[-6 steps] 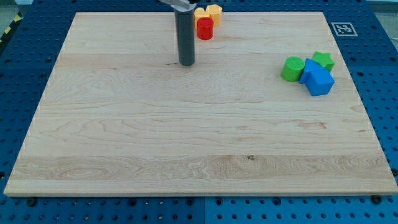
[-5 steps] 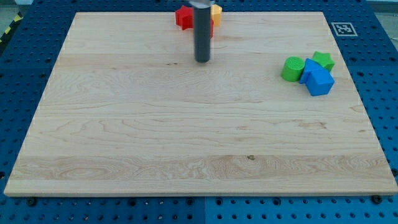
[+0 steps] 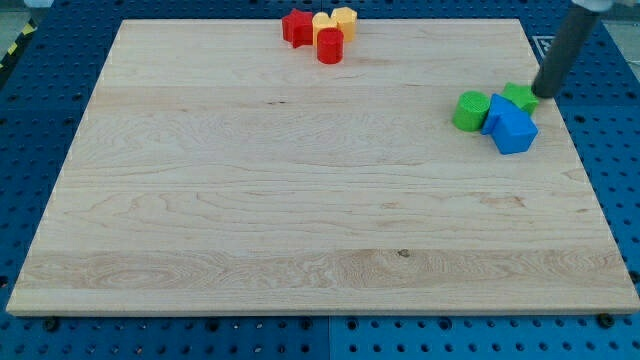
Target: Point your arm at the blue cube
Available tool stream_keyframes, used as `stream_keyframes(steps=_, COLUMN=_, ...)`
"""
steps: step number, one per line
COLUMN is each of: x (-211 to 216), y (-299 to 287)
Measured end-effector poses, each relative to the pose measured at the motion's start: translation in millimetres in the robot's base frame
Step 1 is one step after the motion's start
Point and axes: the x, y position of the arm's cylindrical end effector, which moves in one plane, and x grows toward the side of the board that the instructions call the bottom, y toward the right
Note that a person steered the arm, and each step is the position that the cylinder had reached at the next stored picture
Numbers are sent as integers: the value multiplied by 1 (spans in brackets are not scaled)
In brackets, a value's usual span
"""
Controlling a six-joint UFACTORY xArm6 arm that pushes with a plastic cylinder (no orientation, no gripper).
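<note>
My tip (image 3: pixel 546 94) has travelled from beside the red cylinder (image 3: pixel 330 46) to the view's right. It now stands just right of the green star (image 3: pixel 519 96), beyond the blue cube (image 3: pixel 515 131).

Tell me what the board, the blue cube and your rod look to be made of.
Board: pale wood with visible grain, matte. Blue cube: probably moulded plastic or painted wood, uniform saturated colour, smooth faces. Rod: dark, smooth, likely metal or plastic; my tip sits just right of the green star.
</note>
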Motion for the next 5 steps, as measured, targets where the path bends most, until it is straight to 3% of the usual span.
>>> stream_keyframes(steps=1, x=32, y=-11)
stream_keyframes(steps=5, x=63, y=-1)
